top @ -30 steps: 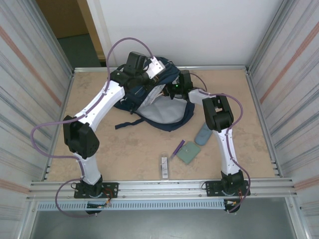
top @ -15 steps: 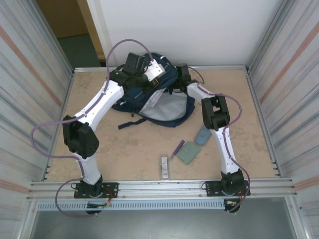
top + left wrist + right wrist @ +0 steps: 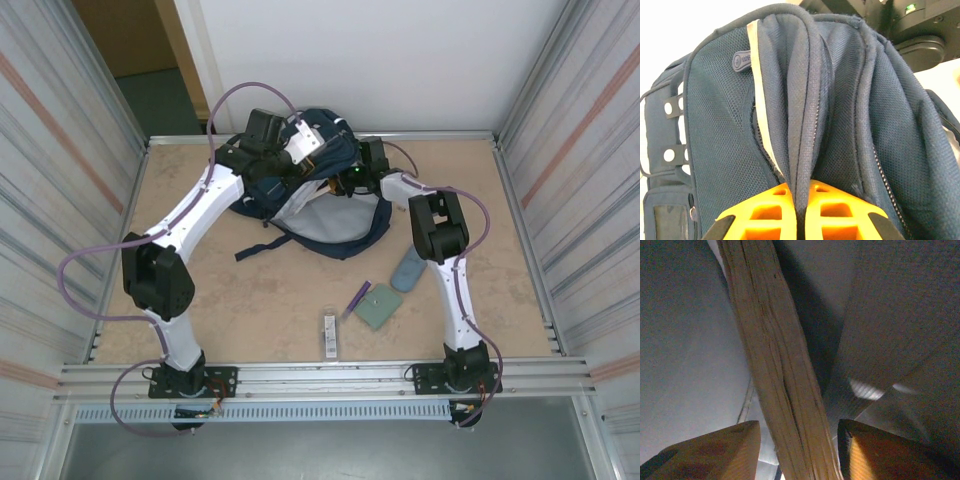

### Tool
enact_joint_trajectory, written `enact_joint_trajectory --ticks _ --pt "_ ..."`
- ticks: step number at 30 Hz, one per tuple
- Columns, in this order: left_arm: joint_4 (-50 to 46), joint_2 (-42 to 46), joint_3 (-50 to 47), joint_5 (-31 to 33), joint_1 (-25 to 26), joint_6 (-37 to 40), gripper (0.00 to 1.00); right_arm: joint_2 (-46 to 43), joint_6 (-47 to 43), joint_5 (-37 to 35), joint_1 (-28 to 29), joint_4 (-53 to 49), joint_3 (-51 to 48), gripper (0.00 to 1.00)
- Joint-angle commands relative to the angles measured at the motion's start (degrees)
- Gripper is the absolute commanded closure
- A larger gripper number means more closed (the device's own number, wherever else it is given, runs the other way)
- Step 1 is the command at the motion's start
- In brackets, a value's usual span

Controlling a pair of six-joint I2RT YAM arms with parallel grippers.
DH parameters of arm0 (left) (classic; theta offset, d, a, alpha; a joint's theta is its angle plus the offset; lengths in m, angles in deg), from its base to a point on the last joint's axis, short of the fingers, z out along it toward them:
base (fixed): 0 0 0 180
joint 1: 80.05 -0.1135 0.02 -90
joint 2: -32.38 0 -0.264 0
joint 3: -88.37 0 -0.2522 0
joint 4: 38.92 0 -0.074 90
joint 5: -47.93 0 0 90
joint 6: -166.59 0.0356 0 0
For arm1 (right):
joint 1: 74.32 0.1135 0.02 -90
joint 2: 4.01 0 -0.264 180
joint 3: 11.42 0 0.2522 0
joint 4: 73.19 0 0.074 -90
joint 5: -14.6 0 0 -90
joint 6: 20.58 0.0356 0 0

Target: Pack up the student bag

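Bag (image 3: pixel 335 222) sits at the far side of the surface (image 3: pixel 250 290), in the middle, close to the back wall. It is dark blue, and its mouth gapes toward the arms so the pale grey inside shows. Both arms reach to it, one from each side.

The left tool (image 3: pixel 800 212) is at the top of the bag. Its orange fingers (image 3: pixel 765 212) are pressed tight together, with a fold of the blue cloth pinched between them. The fold runs up from the fingers, and the top of the bag is lifted.

The right tool (image 3: pixel 800 450) is down inside the bag, with grey lining all around it. Its two fingers stand apart. The tan page edge of a book (image 3: pixel 772 355) stands between them, tilted. It is right up against the right finger, and a small gap shows beside the left finger, so the tool is not squeezing it.

Nearer the arms, four small things lie on the surface, well apart from the bag: a blue-grey case (image 3: pixel 406 268), a flat green pad (image 3: pixel 378 307), a purple pen (image 3: pixel 357 297) touching the pad, and a small pale strip (image 3: pixel 330 333).
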Motion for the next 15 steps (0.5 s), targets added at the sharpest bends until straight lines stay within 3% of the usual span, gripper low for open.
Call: enact_joint_trajectory --ticks 1,8,15 --pt "0.9 1.4 0.0 1.3 -0.9 0.4 1.00 -5.4 -0.1 -6.7 -2.8 6.1 -5.3 0.55" --pt "1.4 -1.7 1.9 4.8 -2.1 -5.6 1.00 -11.8 2.2 -9.9 -1.0 18.6 -18.1 0.57" --pt "0.6 -4.5 3.7 1.6 -2.1 -9.5 1.00 -15.7 -3.2 -11.3 1.1 18.8 -22.4 0.57"
